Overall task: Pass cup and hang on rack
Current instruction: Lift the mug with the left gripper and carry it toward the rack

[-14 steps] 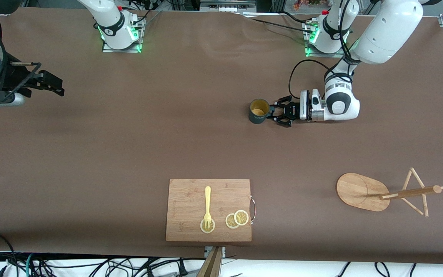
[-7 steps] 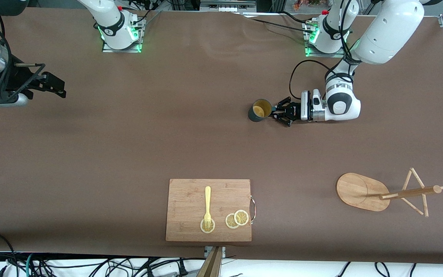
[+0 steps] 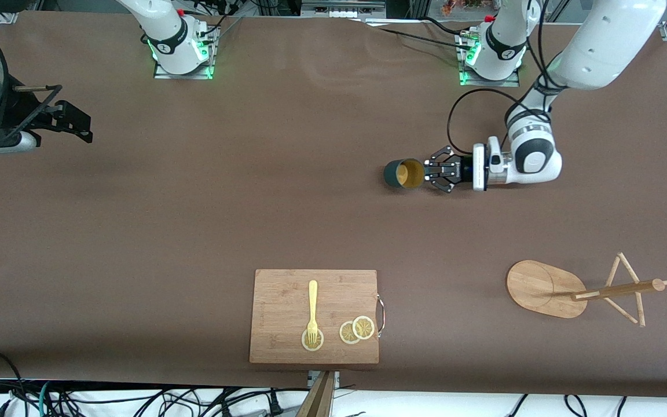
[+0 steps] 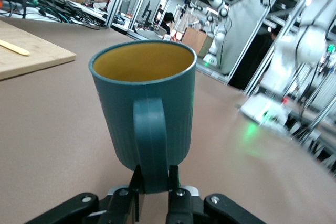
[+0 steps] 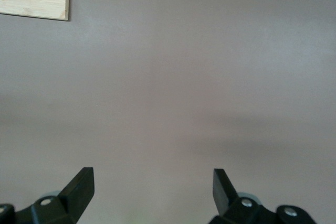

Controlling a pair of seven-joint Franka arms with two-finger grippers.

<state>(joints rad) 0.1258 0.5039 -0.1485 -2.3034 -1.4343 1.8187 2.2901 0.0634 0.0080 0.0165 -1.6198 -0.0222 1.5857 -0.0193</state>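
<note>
Clamped by the left gripper [image 3: 429, 171] at its handle, the cup [image 3: 404, 174], dark teal, ribbed and tan inside, is held tipped above the table [image 3: 194, 220]. Well nearer the front camera stands the rack [image 3: 585, 289]. Over the right arm's end, the right gripper [image 3: 70, 123] waits, fingers spread, nothing held.

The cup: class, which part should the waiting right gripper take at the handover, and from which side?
The cup's body wall, from the side away from the handle: the left gripper is shut on that handle, so only the round wall is free.
</note>
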